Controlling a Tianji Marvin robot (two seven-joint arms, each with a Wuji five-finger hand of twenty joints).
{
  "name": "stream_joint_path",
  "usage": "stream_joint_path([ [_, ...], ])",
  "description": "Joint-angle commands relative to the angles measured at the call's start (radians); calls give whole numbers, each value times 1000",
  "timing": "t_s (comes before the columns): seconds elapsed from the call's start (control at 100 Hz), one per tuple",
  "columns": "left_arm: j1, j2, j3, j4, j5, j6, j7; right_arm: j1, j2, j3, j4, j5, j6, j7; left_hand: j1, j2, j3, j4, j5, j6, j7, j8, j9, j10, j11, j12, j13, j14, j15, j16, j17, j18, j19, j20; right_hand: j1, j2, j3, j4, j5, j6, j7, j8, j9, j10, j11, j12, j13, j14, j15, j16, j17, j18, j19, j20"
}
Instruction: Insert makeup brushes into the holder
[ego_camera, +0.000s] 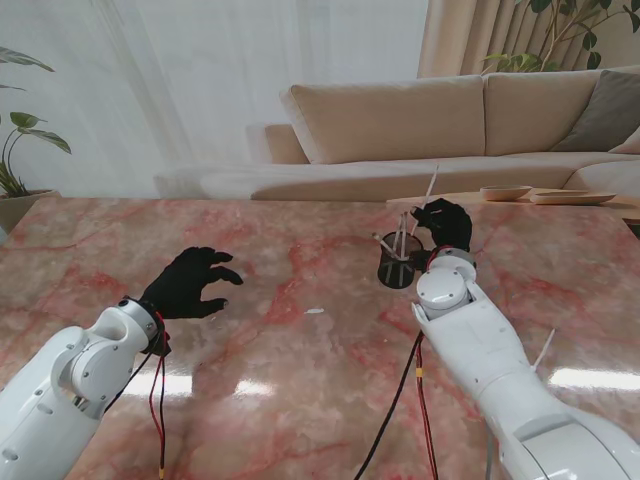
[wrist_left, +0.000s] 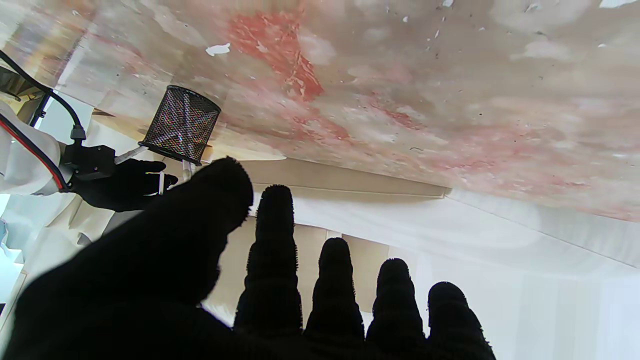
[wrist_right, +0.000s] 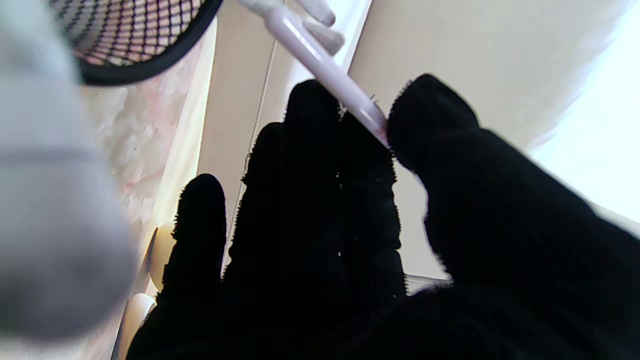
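Your right hand (ego_camera: 444, 224) pinches a pale makeup brush (wrist_right: 325, 70) between thumb and fingers, just beyond the black mesh holder (ego_camera: 397, 268), handle slanting over its rim. More brushes (ego_camera: 400, 243) already stand in that holder. Your left hand (ego_camera: 190, 283), well left of the holder, hovers spread and empty over the marble table (ego_camera: 300, 350). You'll find no readable writing anywhere.

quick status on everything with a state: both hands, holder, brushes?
Left hand: open, fingers spread, holding nothing, over the table.
Right hand: part open, holding a brush, beside the holder.
Held brush: pinched between thumb and fingers, tilted, not yet in the holder.
Holder: upright on the table, brushes already in it.
Brushes in holder: leaning against the rim.
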Motion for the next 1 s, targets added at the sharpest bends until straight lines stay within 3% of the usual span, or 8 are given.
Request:
stream_joint_path([
  [0.0, 11, 1, -1, -1, -1, 4, -1, -18, -12, -3, 3, 2, -15, -5, -52, 32, -33, 36, -32, 19, -11, -10, -36, 8, -22, 8, -41, -16, -34, -16, 4, 4, -45, -19, 25, 23, 40, -15, 43, -167, 40, 5, 45, -15, -8, -17, -40, -67, -2, -21, -19, -46, -15, 31],
  [0.38, 14, 1, 0, 6, -9, 0, -2, -15, -34, -39, 92, -59, -127, -95, -52, 32, -35, 37, -32, 20, -10, -9, -36, 9, -21, 8, -42, -14, -34, -20, 4, 4, -46, -26, 25, 27, 26, -15, 33, -194, 30, -6, 24, -43, -32, -45, -62, -83, 2, -38, -28, -62, -35, 53],
  [0.42, 13, 1, 0, 7, -9, 0, -3, -11, -38, -43, 104, -64, -137, -104, -51, 31, -35, 37, -32, 22, -10, -9, -38, 25, -22, 8, -42, -13, -34, -20, 4, 5, -47, -27, 24, 28, 24, -15, 32, -200, 28, -7, 22, -50, -33, -46, -64, -86, 3, -39, -28, -65, -35, 55],
  [0.51, 15, 1, -1, 6, -11, -2, -4, -7, -46, -48, 125, -67, -157, -121, -51, 30, -34, 37, -32, 21, -10, -9, -36, 8, -22, 8, -42, -13, -34, -21, 4, 5, -47, -29, 25, 29, 22, -15, 31, -210, 26, -8, 13, -57, -40, -50, -72, -89, 4, -41, -28, -67, -36, 60],
  [0.57, 17, 1, -3, 4, -11, -3, -3, -5, -52, -50, 139, -71, -172, -135, -52, 31, -34, 37, -34, 20, -11, -10, -39, 27, -23, 8, -42, -13, -35, -22, 4, 5, -47, -30, 23, 30, 19, -15, 31, -216, 26, -9, 10, -66, -44, -53, -77, -94, 4, -42, -28, -69, -37, 63],
  [0.77, 22, 2, -9, 1, -13, -9, -6, -2, -65, -53, 170, -77, -207, -166, -50, 30, -33, 36, -33, 20, -12, -10, -36, 11, -23, 8, -41, -14, -34, -24, 4, 5, -47, -33, 20, 36, 10, -15, 20, -241, 17, -12, -11, -89, -63, -64, -108, -104, -3, -49, -32, -74, -38, 72],
  [0.99, 22, 2, -10, 4, -15, -14, -5, -4, -71, -59, 189, -93, -226, -195, -51, 30, -33, 36, -35, 20, -12, -10, -38, 24, -24, 8, -41, -15, -35, -26, 4, 5, -48, -36, 17, 36, 15, -13, 15, -248, 15, -9, -44, -100, -87, -65, -152, -110, -1, -51, -45, -79, -39, 81],
])
